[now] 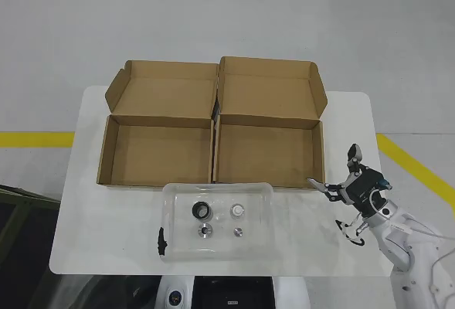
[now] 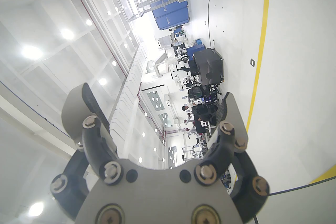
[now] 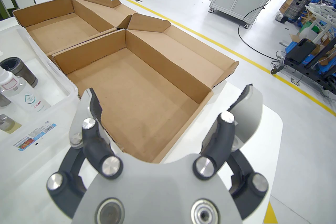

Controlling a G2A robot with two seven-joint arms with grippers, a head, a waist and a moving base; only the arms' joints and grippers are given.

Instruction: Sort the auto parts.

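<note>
My left gripper (image 2: 156, 93) is spread and empty. It points out at the hall rather than at the work, so I take that arm to be parked clear of the table (image 1: 88, 232).

The left cardboard box (image 1: 157, 158) sits farthest left on the table, its lid folded back flat behind it and its floor bare. I judge it is laid open like this so a part can be dropped straight in from above.

In front of the seam between the two boxes, nearest me, lies the clear plastic tray (image 1: 181, 232) with the auto parts. They stand in two loose rows: a black linear bearing (image 1: 202, 209) beside a small white bottle (image 1: 237, 209), and nearer me a small metal cylinder (image 1: 205, 231) and another metal piece (image 1: 238, 232). None touches another, which should leave room for fingers to come down around each one.

The right cardboard box (image 1: 266, 154) touches the left one side to side, with its lid back too and nothing inside. Nothing is sorted yet.

My right gripper (image 1: 337, 171) hovers above the table just beside that box's near right corner, fingers wide apart and holding nothing. It points level out over that box, with the tray off to its left, a fair starting pose for reaching the bottle.
</note>
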